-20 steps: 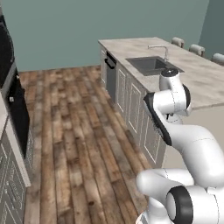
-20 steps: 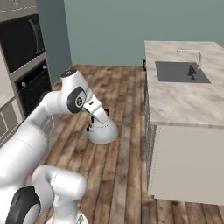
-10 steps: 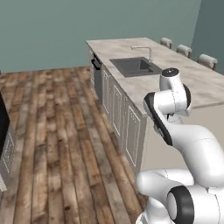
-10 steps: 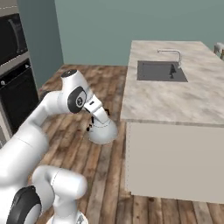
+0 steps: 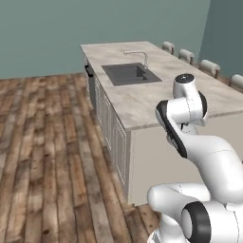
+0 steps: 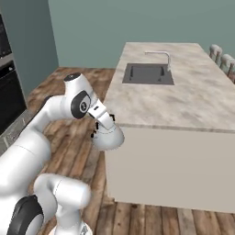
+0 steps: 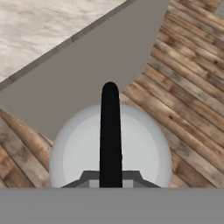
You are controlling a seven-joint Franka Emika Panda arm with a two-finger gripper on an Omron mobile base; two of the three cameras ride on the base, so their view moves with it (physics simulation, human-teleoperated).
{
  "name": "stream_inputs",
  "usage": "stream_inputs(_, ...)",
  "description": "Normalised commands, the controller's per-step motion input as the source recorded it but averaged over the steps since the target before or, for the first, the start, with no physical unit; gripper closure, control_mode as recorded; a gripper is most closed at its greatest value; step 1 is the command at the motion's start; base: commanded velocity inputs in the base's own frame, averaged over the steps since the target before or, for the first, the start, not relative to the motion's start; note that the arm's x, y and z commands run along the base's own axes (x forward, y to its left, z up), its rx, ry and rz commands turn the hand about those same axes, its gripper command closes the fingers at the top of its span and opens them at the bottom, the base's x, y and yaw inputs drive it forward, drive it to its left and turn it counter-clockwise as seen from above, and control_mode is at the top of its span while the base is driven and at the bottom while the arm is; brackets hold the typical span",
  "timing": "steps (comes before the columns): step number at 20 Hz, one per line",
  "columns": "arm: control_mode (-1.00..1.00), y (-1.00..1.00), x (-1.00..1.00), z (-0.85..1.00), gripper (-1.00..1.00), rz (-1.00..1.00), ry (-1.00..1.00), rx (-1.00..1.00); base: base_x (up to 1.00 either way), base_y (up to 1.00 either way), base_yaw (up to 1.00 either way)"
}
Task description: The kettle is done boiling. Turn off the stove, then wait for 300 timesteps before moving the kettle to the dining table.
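The kettle (image 6: 109, 137), a small silver-grey dome, hangs over the wooden floor just off the near corner of the dining table (image 6: 183, 103). My gripper (image 6: 103, 125) is shut on its thin dark handle (image 7: 110, 131). The hand view looks straight down on the kettle's dome (image 7: 140, 153), with the dining table's marbled top (image 7: 39, 26) and its pale side panel (image 7: 100, 61) just beyond it. In the left base view the dining table (image 5: 142, 102) stretches away ahead and my own arm hides the kettle. The stove is out of view.
A dark sink (image 6: 148, 73) with a chrome tap (image 6: 161, 56) is set in the island top. Chairs (image 5: 190, 56) line its far side. A dark oven front (image 6: 8, 92) stands at the left. Wooden floor (image 5: 47, 142) lies open left of the island.
The whole picture has shifted: the base has moved, bringing the island closer and more central, and the oven wall has slid out to the left. The kettle stays hanging from the shut gripper.
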Motion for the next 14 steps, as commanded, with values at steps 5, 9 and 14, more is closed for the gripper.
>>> stream_inputs(5,1.00,0.00,0.00,0.00,1.00,0.00,0.00,0.00,-0.02,-0.74,0.00)
stream_inputs(9,1.00,0.00,0.00,0.00,1.00,0.00,0.00,0.00,0.00,-0.73,0.00)
stream_inputs(14,1.00,0.00,0.00,0.00,1.00,0.00,0.00,0.00,0.00,-0.72,0.01)
